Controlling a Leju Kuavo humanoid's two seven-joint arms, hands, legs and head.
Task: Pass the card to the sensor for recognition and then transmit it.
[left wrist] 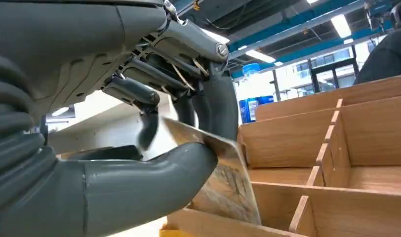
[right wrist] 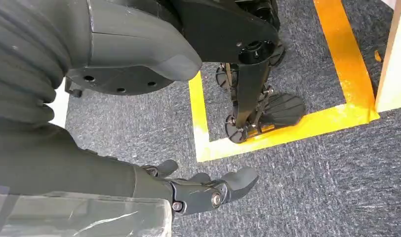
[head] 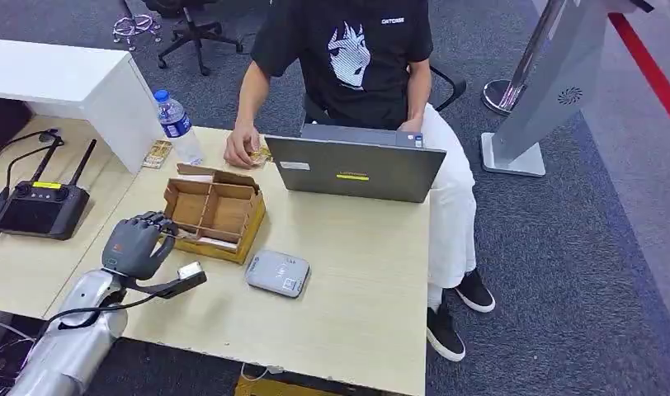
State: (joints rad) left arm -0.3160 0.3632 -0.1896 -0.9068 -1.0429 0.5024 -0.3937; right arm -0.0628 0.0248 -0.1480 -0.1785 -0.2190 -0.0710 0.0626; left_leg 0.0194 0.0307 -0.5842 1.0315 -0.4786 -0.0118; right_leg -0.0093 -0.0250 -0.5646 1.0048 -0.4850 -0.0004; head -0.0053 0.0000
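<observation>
The left hand [head: 136, 245] pinches a thin glossy card [left wrist: 223, 182] between thumb and fingers at the near-left corner of the divided wooden box [head: 214, 211], near the pale wooden table's [head: 356, 322] left edge; the grey rounded sensor pad [head: 276, 273] lies just beside the box; the right hand [right wrist: 208, 190] hangs over grey carpet, fingers loosely apart, holding nothing.

The pale wood bench [head: 356, 297] carries a wooden divider box [head: 214, 213] near its left side, a grey sensor pad [head: 277, 273] just beside the box, an open laptop [head: 354, 167] at the far edge and a water bottle [head: 177, 126] at the far left corner. A remote controller [head: 43, 207] lies on the adjoining bench [head: 18, 264].
</observation>
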